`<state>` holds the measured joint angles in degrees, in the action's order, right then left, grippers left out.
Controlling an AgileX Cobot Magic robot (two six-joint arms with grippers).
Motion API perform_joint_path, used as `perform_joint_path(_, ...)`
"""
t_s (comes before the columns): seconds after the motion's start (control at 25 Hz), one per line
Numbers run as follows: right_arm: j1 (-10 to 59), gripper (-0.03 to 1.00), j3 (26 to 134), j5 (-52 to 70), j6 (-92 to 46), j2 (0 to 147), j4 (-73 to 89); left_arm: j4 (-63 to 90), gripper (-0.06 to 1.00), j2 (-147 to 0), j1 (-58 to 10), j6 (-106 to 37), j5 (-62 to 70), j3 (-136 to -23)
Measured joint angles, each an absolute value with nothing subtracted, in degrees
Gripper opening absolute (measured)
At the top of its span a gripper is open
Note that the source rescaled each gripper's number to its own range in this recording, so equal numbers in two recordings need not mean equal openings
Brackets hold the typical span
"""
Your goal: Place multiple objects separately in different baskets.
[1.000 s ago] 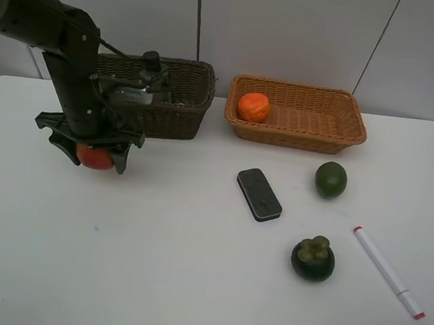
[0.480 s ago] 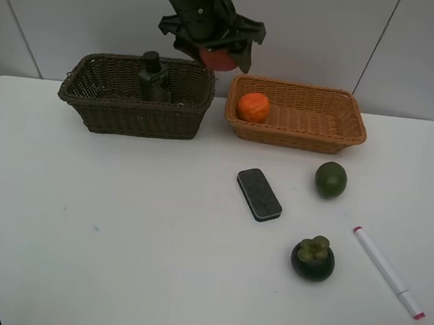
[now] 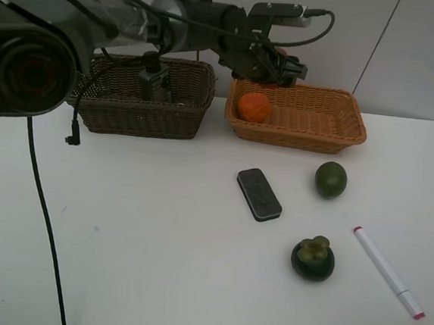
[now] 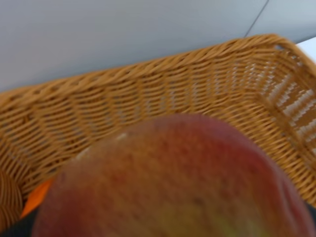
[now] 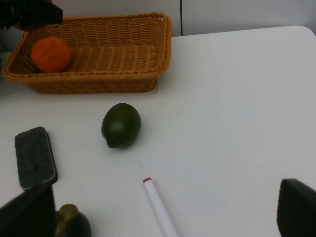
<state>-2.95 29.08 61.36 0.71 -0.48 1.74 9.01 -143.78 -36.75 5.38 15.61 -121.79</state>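
White table (image 3: 153,279), matte, fills most of view from high cam. Far corners rounded. Tiny speck (image 3: 96,228) on top, left side. Behind table: pale grey wall (image 3: 432,52), smooth panels, runs full width. Vert. seam (image 3: 199,16) left of ctr, slanted seam (image 3: 380,40) further right. Light even, soft, from above. Shadows on tabletop faint, short.

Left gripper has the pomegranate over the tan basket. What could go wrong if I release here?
1. The pomegranate sits in the left gripper, apparently near the back rim of the tan basket; it might clip the rim and fall outside.
2. The orange lies close below; a drop could strike it.
3. The arm crosses above the dark basket; retreating low could knock the pump bottle.
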Motion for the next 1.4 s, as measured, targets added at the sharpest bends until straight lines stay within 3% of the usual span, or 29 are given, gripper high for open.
perform_joint_path(0.16, -2.95, 0.99, 29.08, 61.36, 0.71, -0.48, 1.69, 9.03, 0.89, -145.26, -36.75, 5.33, 14.79, -121.79)
perform_joint_path(0.44, -2.95, 0.99, 29.08, 61.36, 0.71, -0.48, 1.69, 9.14, 0.90, -144.77, -36.75, 5.33, 15.60, -122.02)
perform_joint_path(0.68, -2.95, 0.99, 29.08, 61.36, 0.71, -0.48, 1.69, 9.14, 0.90, -139.14, -36.50, 7.14, 32.13, -126.31)
perform_joint_path(0.96, -2.95, 0.99, 29.08, 61.36, 0.71, -0.48, 1.69, 7.38, 0.90, -132.24, -35.22, 11.98, 66.64, -134.80)
perform_joint_path(1.24, -2.95, 0.99, 29.08, 61.36, 0.71, -0.48, 1.76, 0.44, 0.90, -129.95, -32.19, 12.05, 68.90, -134.81)
perform_joint_path(1.4, -2.95, 0.99, 29.08, 61.36, 0.71, -0.48, 1.76, -1.83, 0.90, -124.71, -26.72, 12.14, 68.85, -127.93)
